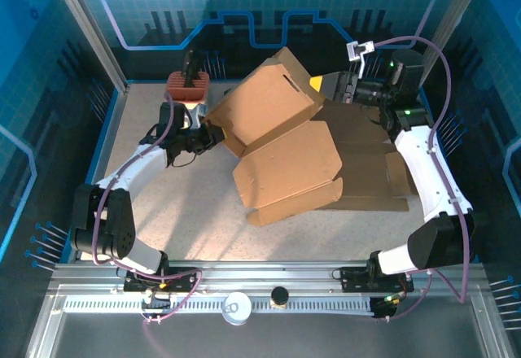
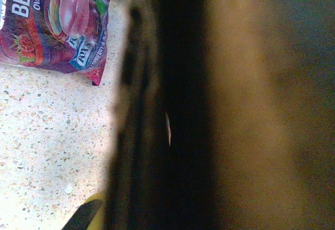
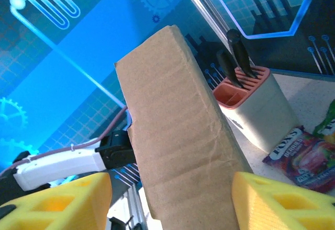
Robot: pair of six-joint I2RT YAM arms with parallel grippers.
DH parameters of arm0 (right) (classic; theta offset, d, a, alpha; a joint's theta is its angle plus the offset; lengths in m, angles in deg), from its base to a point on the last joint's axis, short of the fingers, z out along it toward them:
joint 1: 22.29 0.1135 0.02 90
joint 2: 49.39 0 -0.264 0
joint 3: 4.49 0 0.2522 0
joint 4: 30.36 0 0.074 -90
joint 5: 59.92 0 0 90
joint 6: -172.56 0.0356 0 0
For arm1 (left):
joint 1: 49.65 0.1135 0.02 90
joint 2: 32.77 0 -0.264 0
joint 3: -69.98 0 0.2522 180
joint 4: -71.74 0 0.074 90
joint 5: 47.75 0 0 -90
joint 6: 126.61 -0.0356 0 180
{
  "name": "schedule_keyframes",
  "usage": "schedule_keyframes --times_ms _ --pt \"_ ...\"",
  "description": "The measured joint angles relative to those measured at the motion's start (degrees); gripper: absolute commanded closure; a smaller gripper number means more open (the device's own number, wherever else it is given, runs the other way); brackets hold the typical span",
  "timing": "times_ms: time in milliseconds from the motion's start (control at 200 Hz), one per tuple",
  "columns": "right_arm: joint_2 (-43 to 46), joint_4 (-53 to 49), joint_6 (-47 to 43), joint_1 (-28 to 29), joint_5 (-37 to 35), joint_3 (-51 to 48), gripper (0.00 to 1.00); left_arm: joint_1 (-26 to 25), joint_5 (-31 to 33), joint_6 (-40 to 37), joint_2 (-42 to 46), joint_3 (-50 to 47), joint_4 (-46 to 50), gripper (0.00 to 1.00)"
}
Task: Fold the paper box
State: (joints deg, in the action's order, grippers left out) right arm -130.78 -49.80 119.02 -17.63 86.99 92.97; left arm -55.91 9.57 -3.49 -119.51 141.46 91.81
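The left gripper (image 1: 214, 136) is clamping down tight on the left edge of the box (image 1: 273, 122), and its wrist camera is sitting so close that the cardboard is showing as a dark brown blur. Beyond that edge, a candy bag (image 2: 57, 21) is lying on the speckled table (image 2: 47, 136).

Over on the other side, the right gripper (image 1: 327, 86) is standing with jaws apart at the box's upper right corner. Its yellow fingers (image 3: 57, 201) are straddling an upright cardboard panel; a gap is showing on one side, so nothing is being pinched there.

The box itself is sitting mid-table between the two arms, half formed and tilted up. Its upper part is rising toward the back wall while a lower flap is spreading out toward the near edge. It is partly overlapping a flat cardboard sheet (image 1: 370, 167) to its right. A knife block (image 1: 187, 88) is standing at the back left, just behind the left gripper.
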Motion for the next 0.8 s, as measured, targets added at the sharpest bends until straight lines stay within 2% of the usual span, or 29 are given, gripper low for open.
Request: schedule_keyframes --times_ms 115,285,480,800 --pt "2.0 -0.2 1.2 -3.5 -0.4 -1.5 0.28 0.0 -0.2 0.1 0.0 0.0 -0.1 1.00" --pt "9.4 0.0 5.7 -8.4 -2.6 -9.9 0.15 0.0 -0.2 0.7 0.0 0.0 -0.4 1.00" --pt "14.3 4.9 15.2 -7.5 -3.4 -19.4 0.07 0.0 -0.2 1.0 0.0 0.0 -0.6 1.00" --pt "14.3 14.9 26.9 -4.2 -4.2 -20.8 0.00 0.0 -0.2 1.1 0.0 0.0 -0.6 1.00"
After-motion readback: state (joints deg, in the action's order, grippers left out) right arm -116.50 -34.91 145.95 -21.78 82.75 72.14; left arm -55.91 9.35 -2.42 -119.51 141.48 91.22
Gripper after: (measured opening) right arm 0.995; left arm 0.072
